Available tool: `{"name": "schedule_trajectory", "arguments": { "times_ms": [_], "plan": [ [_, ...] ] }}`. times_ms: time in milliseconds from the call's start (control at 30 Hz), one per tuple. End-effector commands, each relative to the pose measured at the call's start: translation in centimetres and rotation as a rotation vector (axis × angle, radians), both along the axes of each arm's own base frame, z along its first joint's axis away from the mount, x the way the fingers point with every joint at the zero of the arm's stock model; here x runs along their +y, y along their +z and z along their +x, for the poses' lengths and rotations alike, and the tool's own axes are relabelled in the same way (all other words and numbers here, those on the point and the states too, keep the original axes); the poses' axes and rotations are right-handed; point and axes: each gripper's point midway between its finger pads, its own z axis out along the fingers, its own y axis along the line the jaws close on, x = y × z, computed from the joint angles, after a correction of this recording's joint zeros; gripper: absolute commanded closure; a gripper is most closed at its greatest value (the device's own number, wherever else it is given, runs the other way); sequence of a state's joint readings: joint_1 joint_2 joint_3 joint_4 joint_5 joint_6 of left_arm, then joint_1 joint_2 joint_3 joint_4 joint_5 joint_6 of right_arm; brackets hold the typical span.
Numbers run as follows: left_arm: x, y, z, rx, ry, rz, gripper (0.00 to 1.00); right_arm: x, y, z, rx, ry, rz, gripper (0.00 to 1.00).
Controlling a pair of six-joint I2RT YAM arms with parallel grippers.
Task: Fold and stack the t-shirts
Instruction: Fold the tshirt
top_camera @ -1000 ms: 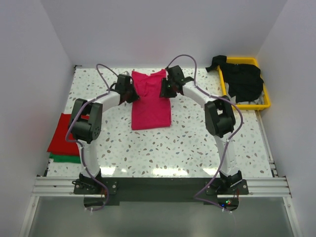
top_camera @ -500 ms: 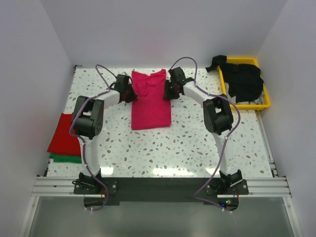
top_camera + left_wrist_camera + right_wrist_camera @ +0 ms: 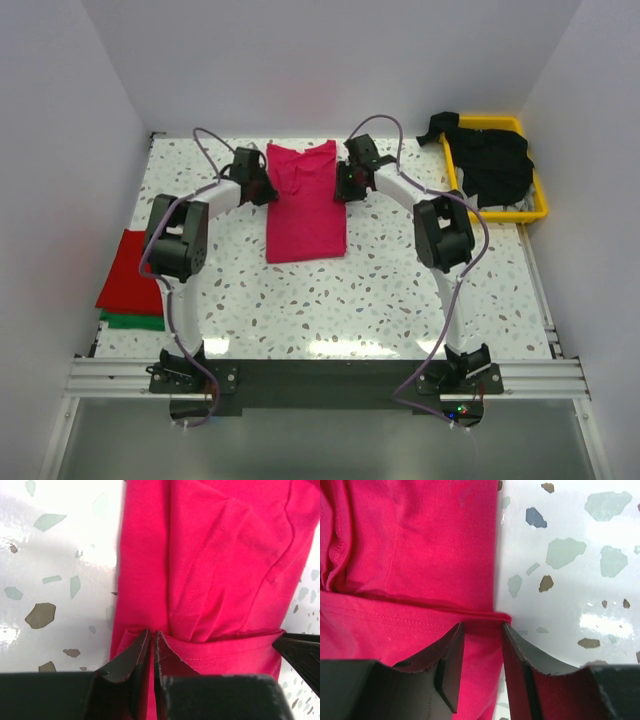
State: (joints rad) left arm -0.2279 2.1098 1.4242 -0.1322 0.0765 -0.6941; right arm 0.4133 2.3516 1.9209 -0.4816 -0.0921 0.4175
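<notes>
On the table's far middle, flanking a magenta-pink t-shirt laid flat and folded narrow
At its turned-up left edge with the left gripper, jaws nearly pressed together; straddling the right edge with the right gripper, jaws spread apart

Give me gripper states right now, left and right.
Left gripper: closed, empty at the left edge of the magenta-pink t-shirt.
Right gripper: open, straddling the same shirt's right edge, not clamped on it.
</notes>
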Motion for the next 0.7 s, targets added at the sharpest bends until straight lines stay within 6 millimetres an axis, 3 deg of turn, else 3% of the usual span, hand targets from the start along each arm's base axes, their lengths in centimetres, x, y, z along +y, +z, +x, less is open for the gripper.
{"name": "schedule_trajectory", "arguments": {
  "times_ms": [0,67,100,167,200,233,267,300,333,400,433,500,667],
  "plan": [
    [-0.4,8.1,2.0,-0.17,-0.041,-0.037,0.86,-0.1,7.8,0.8,-0.118,0.01,0.046,0.6],
    [-0.3,9.6,1.9,-0.189,-0.041,-0.041,0.8,-0.2,9.1,0.5,-0.137,0.01,0.053,0.58],
    [-0.2,11.0,1.7,-0.211,-0.041,-0.047,0.78,-0.4,10.9,0.2,-0.165,0.008,0.068,0.57],
    [0.0,11.3,0.8,-0.199,-0.03,-0.044,0.73,-0.7,11.1,-0.7,-0.154,0.0,0.073,0.57],
    [-0.1,12.6,0.2,-0.214,-0.022,-0.067,0.71,-1.0,10.3,-1.7,-0.127,0.002,0.072,0.57],
    [0.1,11.5,-1.1,-0.183,-0.016,-0.068,0.68,-1.1,11.6,-2.2,-0.147,-0.001,0.085,0.56],
    [0.1,11.5,-1.8,-0.179,-0.009,-0.077,0.67,-1.2,11.6,-2.8,-0.138,-0.012,0.097,0.56],
    [0.0,12.8,-2.7,-0.203,0.0,-0.098,0.66,-1.8,9.9,-4.2,-0.096,-0.019,0.089,0.56],
    [0.2,11.2,-4.1,-0.183,0.007,-0.1,0.66,-1.5,11.6,-4.5,-0.138,-0.016,0.131,0.56],
    [-0.3,11.8,-5.8,-0.2,0.01,-0.133,0.66,-1.3,11.1,-6.1,-0.115,-0.021,0.168,0.57],
    [-0.5,10.3,-7.1,-0.177,-0.004,-0.139,0.66,-1.3,10.3,-7.5,-0.096,-0.012,0.183,0.57],
    [-1.7,10.1,-8.6,-0.171,-0.046,-0.162,0.66,-0.8,8.8,-9.5,-0.055,0.003,0.183,0.58],
    [-4.4,7.5,-11.9,-0.147,-0.121,-0.204,0.69,0.8,8.2,-12.2,-0.054,0.041,0.16,0.58]
  ]
}}
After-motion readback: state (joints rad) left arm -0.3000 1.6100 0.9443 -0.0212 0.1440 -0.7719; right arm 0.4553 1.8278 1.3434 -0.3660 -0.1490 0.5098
